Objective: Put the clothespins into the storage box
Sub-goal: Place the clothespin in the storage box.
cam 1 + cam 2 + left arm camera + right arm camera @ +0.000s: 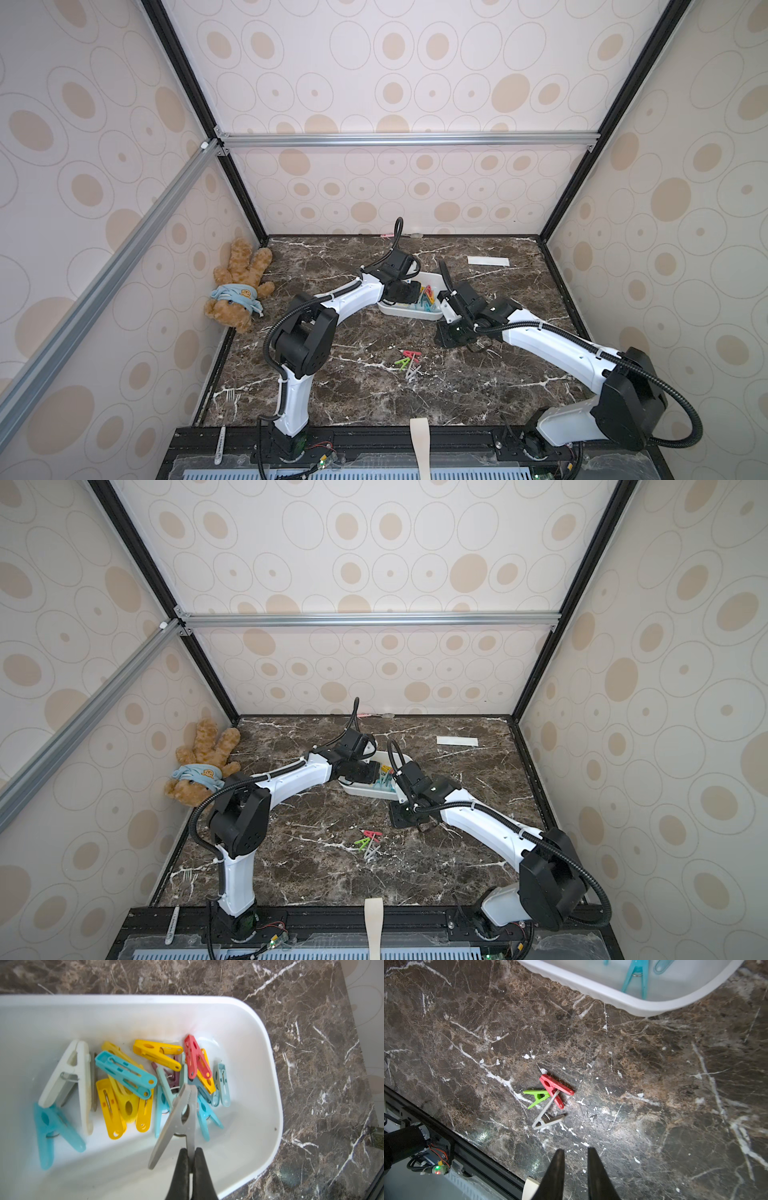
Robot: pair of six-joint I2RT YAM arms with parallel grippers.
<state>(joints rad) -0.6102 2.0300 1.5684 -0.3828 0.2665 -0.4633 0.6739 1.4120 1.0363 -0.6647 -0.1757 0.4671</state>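
Grey plastic fills my left pincer [190, 1152]: one held pin [176, 1122], gripped by a single leg with the tips clamped tight on it, over the heap in the box [124, 999].

There is one white box, standing on the marble table [654, 1084]. Inside it lie roughly fifteen pins [124, 1074]: about six yellow, about six blue or teal, one white, one red, one purple. Some are buried, so the count is rough.

Three more lie on the table in a touching cluster: one red pin [556, 1088], one green pin [536, 1096] and one pale grey pin [548, 1120].

My right pincer [575, 1153] is narrowly parted and holds nothing. It hangs over the table, apart from that cluster.

My left arm rises from the near edge, elbow high, forearm reaching to the box's left end. In both top views its wrist hides part of the box. My right arm lies low, wrist beside the box's right corner.

One teddy bear [239, 286] lies by the left wall, one paper strip [488, 261] beyond the box, and one fork [230, 400] near the front left.
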